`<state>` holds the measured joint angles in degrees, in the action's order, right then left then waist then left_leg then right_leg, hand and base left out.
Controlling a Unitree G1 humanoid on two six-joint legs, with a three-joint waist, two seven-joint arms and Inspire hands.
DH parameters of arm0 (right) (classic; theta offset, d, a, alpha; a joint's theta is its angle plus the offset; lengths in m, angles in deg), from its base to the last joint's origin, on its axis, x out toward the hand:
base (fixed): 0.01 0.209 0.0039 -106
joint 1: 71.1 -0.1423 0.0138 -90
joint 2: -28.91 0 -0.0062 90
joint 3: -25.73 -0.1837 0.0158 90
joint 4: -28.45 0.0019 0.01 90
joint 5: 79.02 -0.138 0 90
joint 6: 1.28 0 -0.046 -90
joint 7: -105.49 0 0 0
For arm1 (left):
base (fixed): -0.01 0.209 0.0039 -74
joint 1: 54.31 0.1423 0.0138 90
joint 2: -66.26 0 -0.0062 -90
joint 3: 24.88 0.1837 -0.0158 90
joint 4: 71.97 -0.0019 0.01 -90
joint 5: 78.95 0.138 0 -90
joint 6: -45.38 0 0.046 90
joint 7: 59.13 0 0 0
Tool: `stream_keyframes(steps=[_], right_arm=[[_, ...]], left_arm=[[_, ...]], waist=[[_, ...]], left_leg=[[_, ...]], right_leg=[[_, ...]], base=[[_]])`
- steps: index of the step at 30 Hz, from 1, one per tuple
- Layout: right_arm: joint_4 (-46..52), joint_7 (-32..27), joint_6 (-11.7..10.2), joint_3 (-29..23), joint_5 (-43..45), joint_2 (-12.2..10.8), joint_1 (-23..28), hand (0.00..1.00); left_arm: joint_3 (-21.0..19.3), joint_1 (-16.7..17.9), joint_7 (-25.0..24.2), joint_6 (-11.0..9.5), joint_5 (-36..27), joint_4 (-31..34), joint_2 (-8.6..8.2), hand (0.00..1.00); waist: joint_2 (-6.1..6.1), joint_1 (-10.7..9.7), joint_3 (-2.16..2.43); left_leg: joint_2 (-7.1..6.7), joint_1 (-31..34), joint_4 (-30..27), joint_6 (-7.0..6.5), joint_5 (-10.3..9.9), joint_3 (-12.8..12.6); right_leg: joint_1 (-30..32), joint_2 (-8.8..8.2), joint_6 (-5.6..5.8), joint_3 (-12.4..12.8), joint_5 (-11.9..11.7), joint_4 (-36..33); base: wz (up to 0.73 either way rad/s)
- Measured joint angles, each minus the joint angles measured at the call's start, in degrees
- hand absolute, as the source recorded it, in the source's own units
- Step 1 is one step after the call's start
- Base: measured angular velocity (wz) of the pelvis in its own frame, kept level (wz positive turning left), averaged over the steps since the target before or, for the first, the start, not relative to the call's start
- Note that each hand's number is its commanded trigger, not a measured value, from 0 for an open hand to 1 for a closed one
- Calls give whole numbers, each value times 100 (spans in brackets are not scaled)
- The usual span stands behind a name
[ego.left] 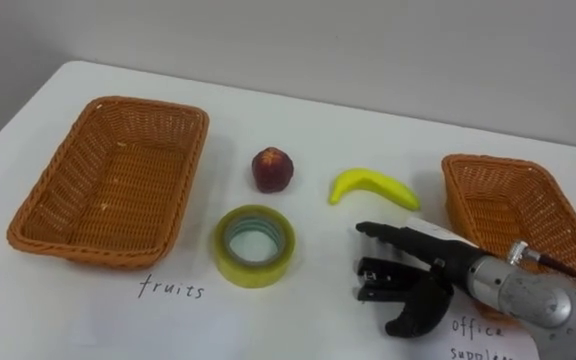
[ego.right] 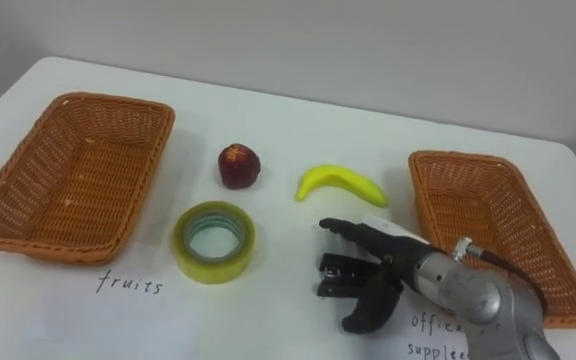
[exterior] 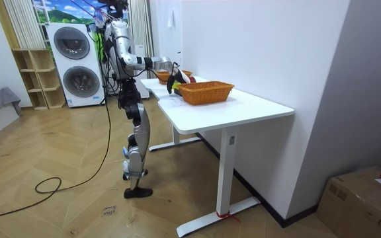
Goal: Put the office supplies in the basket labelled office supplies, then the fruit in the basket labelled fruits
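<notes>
Wicker basket [ego.left: 108, 185], curved banana [ego.left: 373, 187], glossy tape ring [ego.left: 255, 276]

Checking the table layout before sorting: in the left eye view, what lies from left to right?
In order: left basket → tape roll → banana → right basket.

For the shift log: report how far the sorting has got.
Done: nothing; no item shows in the fruits basket or the office basket. In hand: the right robot hand is open near the banana, holding nothing. Left: apple, banana, tape roll and stapler, on the table.
</notes>
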<state>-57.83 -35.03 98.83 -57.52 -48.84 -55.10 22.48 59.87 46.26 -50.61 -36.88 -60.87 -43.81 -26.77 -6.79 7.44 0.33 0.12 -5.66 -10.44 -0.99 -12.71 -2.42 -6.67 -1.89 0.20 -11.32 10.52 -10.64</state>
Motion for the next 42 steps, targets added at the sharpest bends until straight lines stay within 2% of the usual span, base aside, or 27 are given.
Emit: stream_keyframes(steps=[4,17,27,28,30,36,40,42], right_arm=[[9,-90,38,110,204,-45,0,0],[126,-137,186,141,603,-234,0,0],[159,-139,260,173,636,-254,-1,0],[155,-137,266,173,637,-254,-1,55],[155,-133,296,176,640,-254,-5,100],[109,-317,335,219,864,-297,-66,100],[-18,-515,496,285,1208,-429,-255,100],[-46,-599,503,289,1274,-455,-265,100]], left_arm=[[110,5,20,99,-2,0,-7,0],[119,9,96,160,-2,94,-66,0],[117,34,111,196,-5,370,-94,0],[118,43,111,199,-4,426,-95,0],[118,48,116,199,-4,503,-98,0],[118,44,222,212,-4,599,-103,0],[122,51,259,231,-4,594,-104,0],[122,67,270,245,-1,590,-104,0]], waist=[[2,-2,-2],[-36,-1,-25],[-51,23,-26],[-54,34,-25],[-57,52,-26],[-53,57,-24],[-51,73,-23],[-47,73,-20]], left_leg=[[-3,0,-19,0,0,5],[-4,23,-18,0,0,13],[2,27,6,0,0,0],[3,27,7,0,0,-3],[4,27,11,0,0,-13],[7,27,13,0,0,-26],[8,27,28,0,0,-14],[7,25,41,0,0,-1]], right_leg=[[-13,-1,0,3,0,-1],[13,1,-1,9,0,0],[40,8,-2,13,-2,0],[41,9,-2,18,-3,-1],[53,11,-3,25,-5,-1],[54,13,-6,25,-15,1],[57,14,-6,11,-15,4],[56,14,-6,2,-15,6]], base=[[0],[0],[0],[0],[-2],[-1],[1],[4]])
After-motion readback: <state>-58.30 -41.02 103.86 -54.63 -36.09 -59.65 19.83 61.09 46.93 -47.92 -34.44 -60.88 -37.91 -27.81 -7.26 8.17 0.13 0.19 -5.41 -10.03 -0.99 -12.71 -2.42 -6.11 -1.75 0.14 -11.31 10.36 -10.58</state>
